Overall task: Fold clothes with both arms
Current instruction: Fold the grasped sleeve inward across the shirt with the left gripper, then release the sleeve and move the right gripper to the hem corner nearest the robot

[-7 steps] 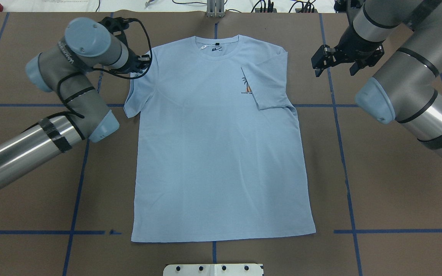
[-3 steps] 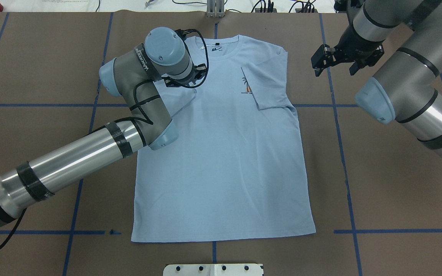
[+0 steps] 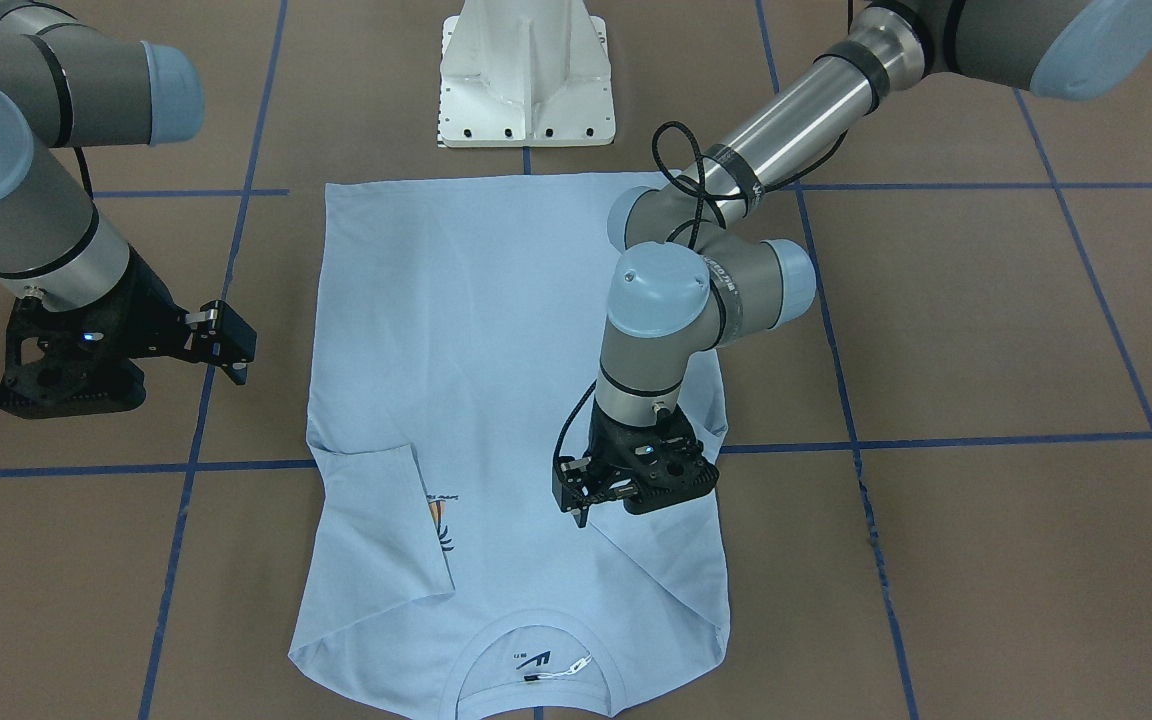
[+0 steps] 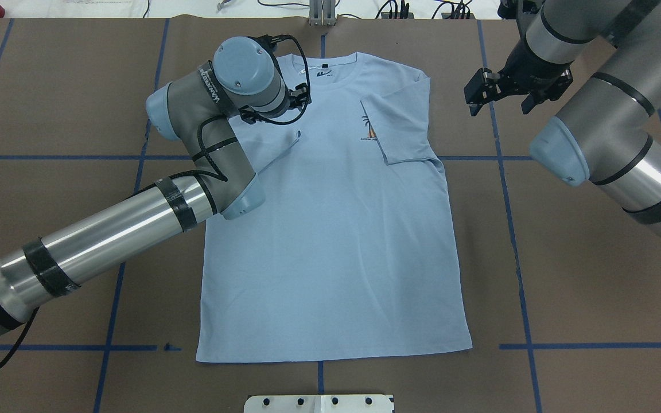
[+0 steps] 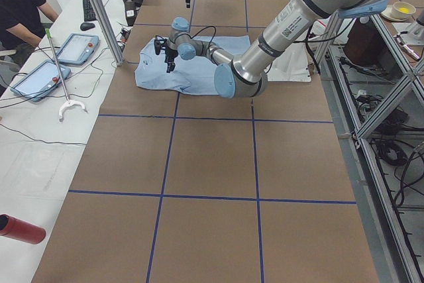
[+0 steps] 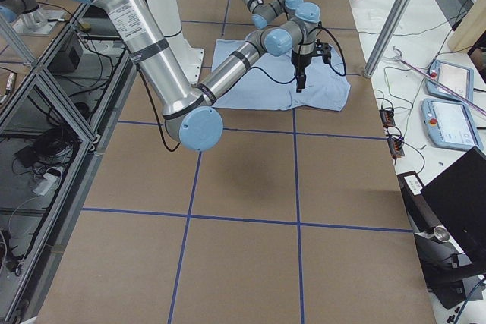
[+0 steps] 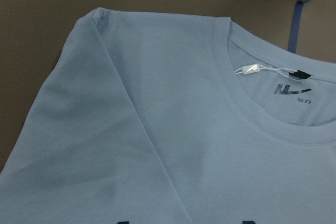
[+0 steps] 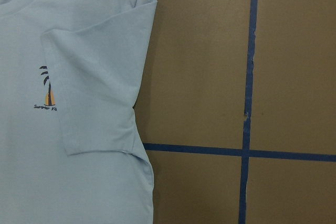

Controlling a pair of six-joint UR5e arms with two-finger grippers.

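Shirt (image 4: 330,241) is lying flat mid-frame. Left gripper (image 3: 636,497), spread, is hovering over the folded sleeve (image 4: 274,144); right gripper (image 4: 500,94), spread, is hanging upper right. The sleeve's curled tip could spring back, undoing the fold.

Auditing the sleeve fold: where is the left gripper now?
Overhead view, upper left of centre: the left gripper is over the T-shirt, just to the lower left of its collar.

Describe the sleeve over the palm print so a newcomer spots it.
Find the pale-blue T-shirt flat on the brown table. Near its collar, on the robot's right, one sleeve lies folded inward, hem partly covering the palm-tree print. The opposite sleeve sits under the left arm; this one is uncovered.
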